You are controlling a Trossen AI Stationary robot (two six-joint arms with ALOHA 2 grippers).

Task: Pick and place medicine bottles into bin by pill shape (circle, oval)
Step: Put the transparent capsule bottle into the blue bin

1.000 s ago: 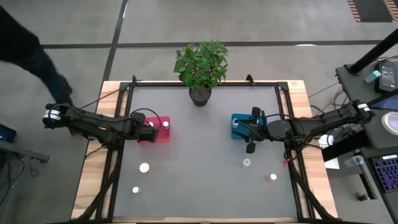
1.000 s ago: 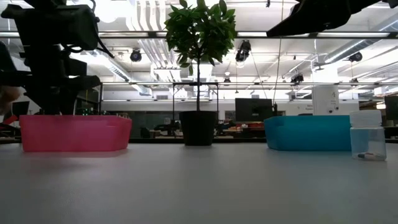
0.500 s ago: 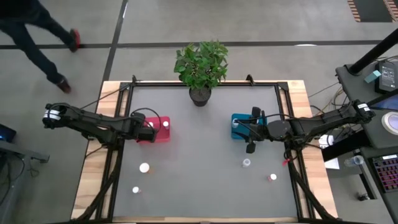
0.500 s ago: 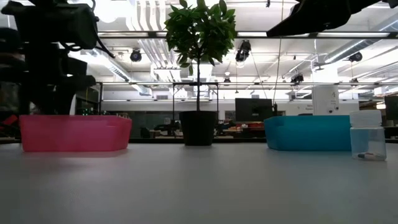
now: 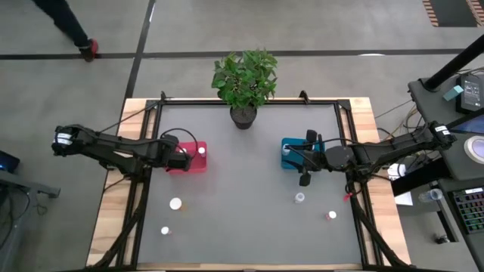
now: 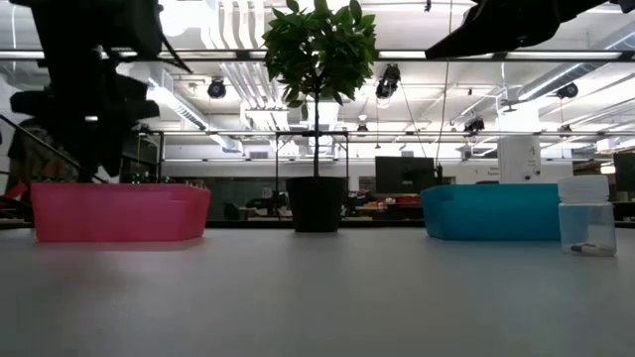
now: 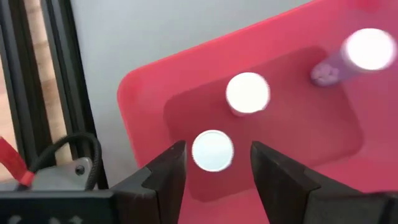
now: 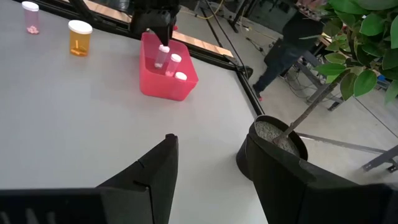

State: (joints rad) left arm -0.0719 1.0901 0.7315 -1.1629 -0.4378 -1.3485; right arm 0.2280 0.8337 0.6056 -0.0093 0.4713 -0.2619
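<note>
A grey table (image 5: 242, 227) with a black frame and pale wooden side strips is standing on a concrete floor, and the low view is looking across it into a large workshop with ceiling lights. A potted plant (image 5: 243, 81) is sitting at the middle of the table's far edge. Beyond the far left corner, a person's leg and red shoe (image 5: 85, 47) are showing on the floor.

The red bin (image 5: 190, 158) is lying toward the left edge, and the teal bin (image 5: 293, 153) toward the right edge. The left gripper (image 7: 214, 163) is hovering over the red bin with its fingers (image 7: 163, 177) standing apart and nothing between them. Right under it, three white-capped bottles are resting inside the bin: one upright bottle (image 7: 212, 150) directly beneath the gap, a second one (image 7: 247, 93) just beyond it, and a third, upright bottle (image 7: 356, 55) near the bin's far wall.

The right gripper (image 8: 208, 165) is waiting above the teal bin, its fingers spread and empty.

Four more bottles are standing on the table nearer the front edge. An orange bottle (image 5: 175, 203) and a small pinkish one (image 5: 165, 230) are sitting toward the front left corner. A clear bottle (image 5: 299, 198) and another small one (image 5: 331, 215) are sitting toward the front right. In the low view the clear bottle (image 6: 585, 216) is standing just in front of the teal bin.
</note>
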